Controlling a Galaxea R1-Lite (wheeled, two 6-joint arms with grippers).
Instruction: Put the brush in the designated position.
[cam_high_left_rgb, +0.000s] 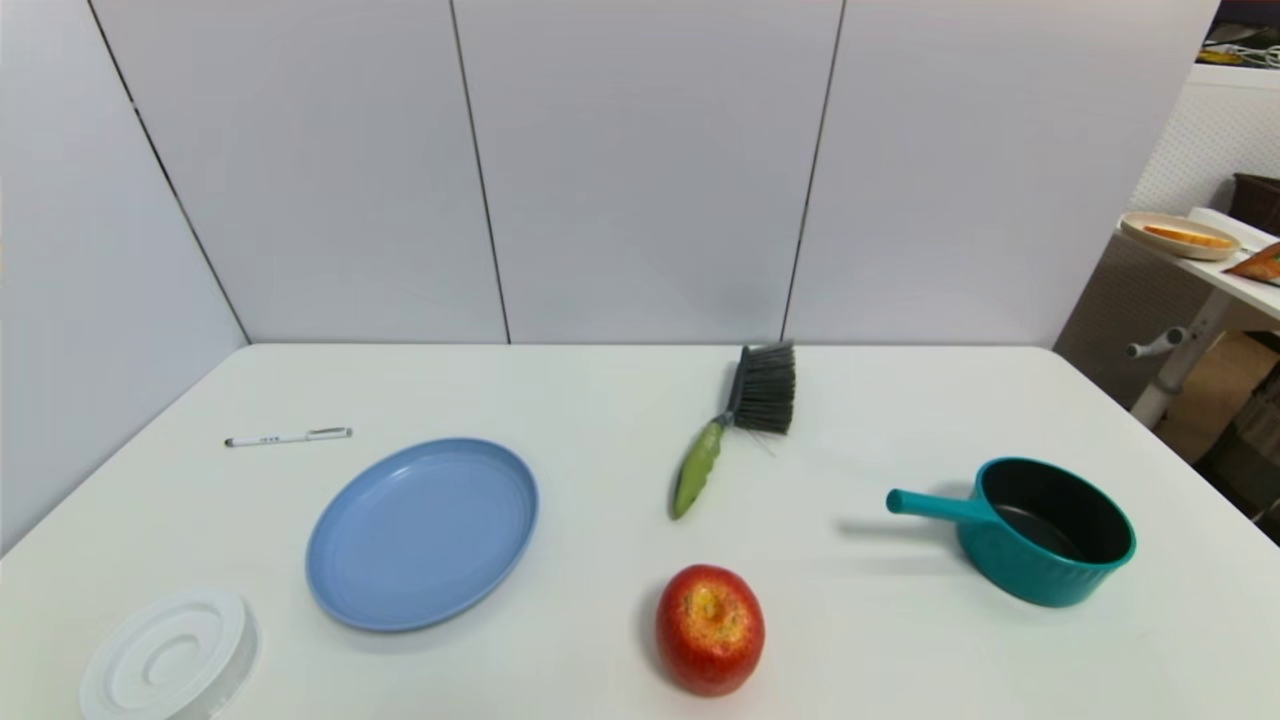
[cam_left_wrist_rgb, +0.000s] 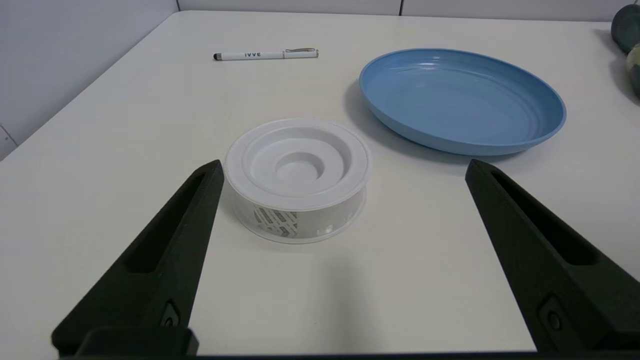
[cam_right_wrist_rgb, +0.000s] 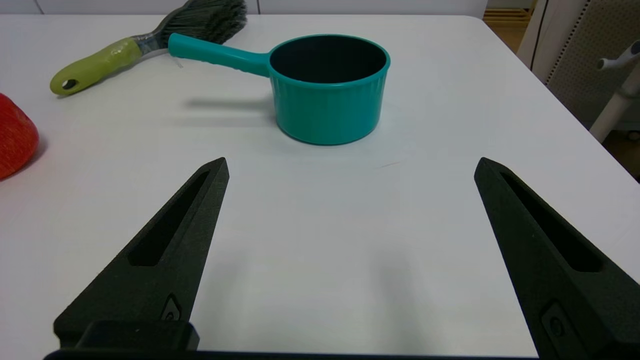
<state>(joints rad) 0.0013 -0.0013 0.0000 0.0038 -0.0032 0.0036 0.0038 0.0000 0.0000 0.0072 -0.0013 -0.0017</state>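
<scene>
Nothing's started yet: the brush (cam_high_left_rgb: 735, 425) lies untouched mid-table between plate (cam_high_left_rgb: 330, 560) and pot (cam_high_left_rgb: 1050, 535), both grippers, left (cam_left_wrist_rgb: 345, 167) and right (cam_right_wrist_rgb: 350, 165), parked wide and empty, so next comes reaching for that green handle.

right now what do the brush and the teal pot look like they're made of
The brush: the lime-green handle looks like glossy moulded plastic, with highlights along it; its dark fanned bristles are probably synthetic fibre. The teal pot: apparently matte plastic with ribbed walls and a dark inside, possibly a coating.
</scene>
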